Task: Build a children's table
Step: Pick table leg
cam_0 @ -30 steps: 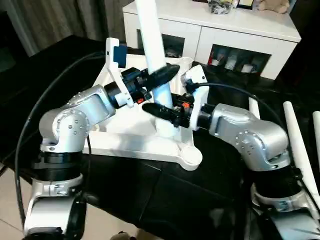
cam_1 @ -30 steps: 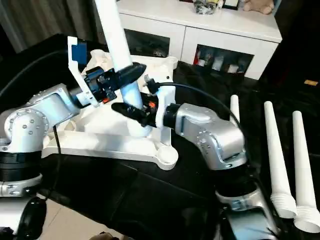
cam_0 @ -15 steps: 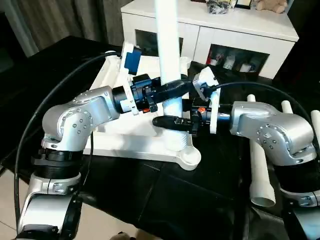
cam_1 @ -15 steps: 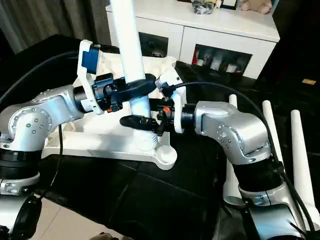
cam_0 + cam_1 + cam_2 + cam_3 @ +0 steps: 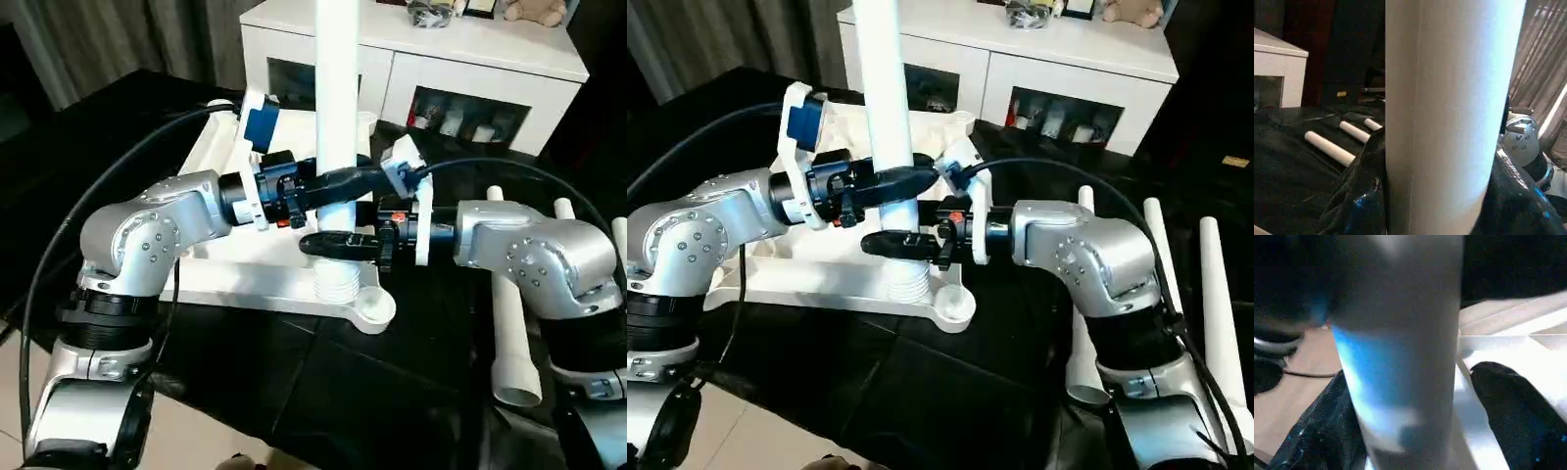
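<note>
Both grippers are on the same upright leg (image 5: 336, 108). The left gripper (image 5: 338, 183) clamps it from the left, black fingers closed round the shaft. Just below, the right gripper (image 5: 338, 242) comes in from the right, its fingers open round the leg, one finger (image 5: 333, 243) lying across the front. The leg stands vertical, its ribbed threaded end (image 5: 338, 285) down at the near right corner of the upturned table top (image 5: 235, 279), which lies ribbed side up on the black surface (image 5: 294, 392). Out to the right, three loose legs (image 5: 1164, 294) lie side by side on that surface. Behind stands a white cabinet (image 5: 460, 69) with glass-fronted compartments.
</note>
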`<state>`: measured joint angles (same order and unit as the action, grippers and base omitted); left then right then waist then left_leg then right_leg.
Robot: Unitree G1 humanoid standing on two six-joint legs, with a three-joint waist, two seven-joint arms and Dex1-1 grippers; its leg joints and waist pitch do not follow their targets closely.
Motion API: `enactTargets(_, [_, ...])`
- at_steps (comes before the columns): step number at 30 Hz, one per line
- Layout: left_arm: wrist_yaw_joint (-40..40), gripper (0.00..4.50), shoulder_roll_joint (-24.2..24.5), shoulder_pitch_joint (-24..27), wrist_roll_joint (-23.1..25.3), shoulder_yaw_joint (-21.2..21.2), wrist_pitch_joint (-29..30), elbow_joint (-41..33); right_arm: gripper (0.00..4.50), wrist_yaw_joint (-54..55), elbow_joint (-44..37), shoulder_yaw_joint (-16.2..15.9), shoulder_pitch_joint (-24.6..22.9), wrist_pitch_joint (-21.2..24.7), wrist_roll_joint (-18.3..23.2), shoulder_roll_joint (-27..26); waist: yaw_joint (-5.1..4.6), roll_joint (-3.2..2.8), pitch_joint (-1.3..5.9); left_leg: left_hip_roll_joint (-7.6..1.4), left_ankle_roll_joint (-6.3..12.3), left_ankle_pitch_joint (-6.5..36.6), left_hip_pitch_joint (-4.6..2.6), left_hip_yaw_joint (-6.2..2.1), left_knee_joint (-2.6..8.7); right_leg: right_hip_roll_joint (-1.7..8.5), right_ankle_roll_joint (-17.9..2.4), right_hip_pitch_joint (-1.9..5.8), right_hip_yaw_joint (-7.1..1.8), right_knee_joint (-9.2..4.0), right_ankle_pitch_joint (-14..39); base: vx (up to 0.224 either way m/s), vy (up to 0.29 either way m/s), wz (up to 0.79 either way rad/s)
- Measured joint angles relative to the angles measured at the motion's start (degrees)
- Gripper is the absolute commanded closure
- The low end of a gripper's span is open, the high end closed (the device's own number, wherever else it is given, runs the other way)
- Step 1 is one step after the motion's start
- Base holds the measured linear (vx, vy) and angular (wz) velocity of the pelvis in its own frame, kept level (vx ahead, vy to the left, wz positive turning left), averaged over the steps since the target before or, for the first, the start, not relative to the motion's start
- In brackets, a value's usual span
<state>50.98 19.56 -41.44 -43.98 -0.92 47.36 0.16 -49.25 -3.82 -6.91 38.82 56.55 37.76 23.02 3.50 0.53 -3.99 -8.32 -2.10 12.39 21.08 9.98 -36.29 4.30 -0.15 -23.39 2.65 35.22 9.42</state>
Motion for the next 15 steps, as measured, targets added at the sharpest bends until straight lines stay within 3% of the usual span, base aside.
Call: enactTargets(15, [0.72,2.59,-0.18,-0.01,1.39,-0.11,-1.28,1.43,0.92,0.02,-0.39,0.85,0.0,3.07,2.58,-1.68,0.01,-0.01,0.01,0.0,0.0,0.0,-0.01,0.0,0.0,0.0,0.0,0.0,0.0,0.01,0.0,0.0,0.0,0.0])
